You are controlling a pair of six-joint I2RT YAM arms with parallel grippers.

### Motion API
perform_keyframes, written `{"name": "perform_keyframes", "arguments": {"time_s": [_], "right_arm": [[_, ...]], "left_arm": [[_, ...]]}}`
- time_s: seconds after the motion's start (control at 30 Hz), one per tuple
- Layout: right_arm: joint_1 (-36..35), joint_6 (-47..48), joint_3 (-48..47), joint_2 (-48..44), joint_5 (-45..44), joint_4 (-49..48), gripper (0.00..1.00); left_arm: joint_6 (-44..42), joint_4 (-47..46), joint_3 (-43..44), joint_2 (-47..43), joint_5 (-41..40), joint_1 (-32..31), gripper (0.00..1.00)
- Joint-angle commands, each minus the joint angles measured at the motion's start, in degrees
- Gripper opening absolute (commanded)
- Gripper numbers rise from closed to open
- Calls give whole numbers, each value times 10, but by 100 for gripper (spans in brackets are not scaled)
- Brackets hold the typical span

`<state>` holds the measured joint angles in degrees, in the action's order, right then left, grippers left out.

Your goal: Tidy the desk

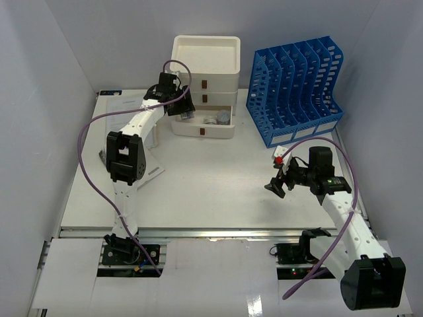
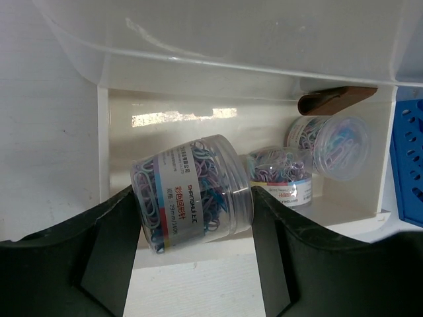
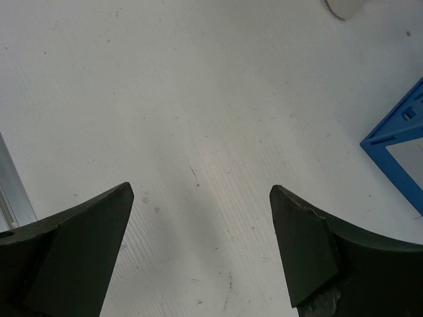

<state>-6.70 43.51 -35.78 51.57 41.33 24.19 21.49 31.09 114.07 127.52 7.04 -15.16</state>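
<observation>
The white desk [image 1: 211, 191] holds a cream three-drawer box [image 1: 205, 63] whose bottom drawer [image 1: 201, 127] is pulled open. My left gripper [image 1: 182, 111] reaches over the drawer's left end. In the left wrist view it [image 2: 193, 198] is opening around a clear jar of coloured paper clips [image 2: 192, 181], on its side just above the drawer. Two more clip jars [image 2: 277, 175] [image 2: 329, 146] lie inside the drawer. My right gripper [image 1: 274, 186] hovers open and empty over bare desk; the right wrist view [image 3: 201, 190] shows only tabletop between its fingers.
A blue slotted file rack [image 1: 294, 86] stands at the back right; its corner shows in the right wrist view [image 3: 396, 152]. Printed papers [image 1: 132, 119] lie at the back left, with a spiral notebook [image 1: 142, 165] partly under the left arm. A metal rail [image 1: 211, 232] runs along the front.
</observation>
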Motion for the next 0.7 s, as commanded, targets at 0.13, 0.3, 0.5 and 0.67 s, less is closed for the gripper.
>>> {"name": "perform_keyframes", "arguments": {"time_s": [0.13,0.3,0.5,0.67], "right_arm": [[10,-2,5,-7,28,-13,90],[13,-3,5,-3,32,-13,90],[20,-3,8,-7,39,-13,90],[25,-3,10,-7,45,-13,90]], "left_arm": [[-11,12,64,-12,7,-3,82],[-16,-17,23,-64,23,-3,82],[-17,-78,-102,-145,41,-3,78],[31,-191,-287,-249,55,0,60]]}}
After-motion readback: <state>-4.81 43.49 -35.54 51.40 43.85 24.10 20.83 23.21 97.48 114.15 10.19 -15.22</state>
